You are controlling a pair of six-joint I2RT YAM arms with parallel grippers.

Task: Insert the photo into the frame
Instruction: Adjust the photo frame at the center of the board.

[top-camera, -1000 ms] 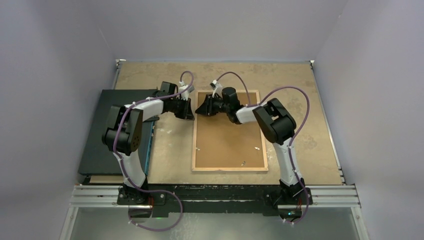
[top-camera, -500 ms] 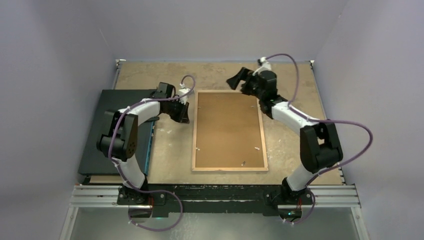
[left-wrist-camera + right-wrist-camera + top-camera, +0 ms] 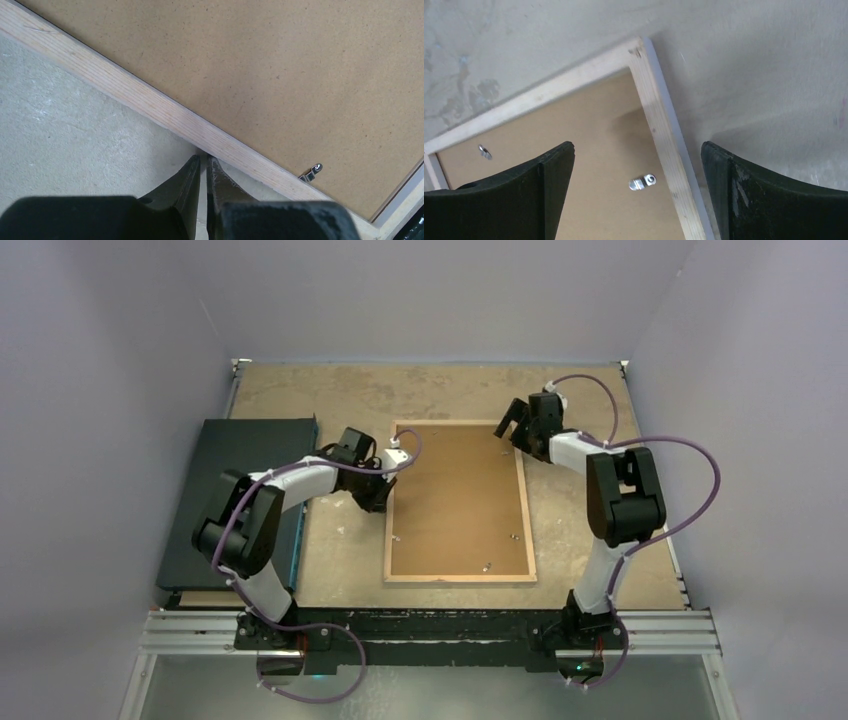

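Note:
The frame (image 3: 455,502) lies face down in the middle of the table, with its light wood back and brown backing board up. My left gripper (image 3: 378,500) is shut, and its fingertips (image 3: 203,159) touch the outer side of the frame's left wood edge (image 3: 150,100) with nothing between them. My right gripper (image 3: 515,428) hangs open over the frame's far right corner (image 3: 659,125). Its jaws (image 3: 638,146) stand wide apart, straddling the right rail and a small metal clip (image 3: 642,182). The photo is out of view.
A plain dark flat board (image 3: 240,490) lies at the left, with a thin blue edge (image 3: 297,530) showing along its right side. Small metal clips (image 3: 515,536) sit on the backing board. Pale walls enclose the table, and a metal rail (image 3: 430,632) runs along the near edge.
My right arm lifted off the frame's far left corner, swung right and came down over the far right corner, its jaws opening wide. My left gripper moved toward the near side along the frame's left edge.

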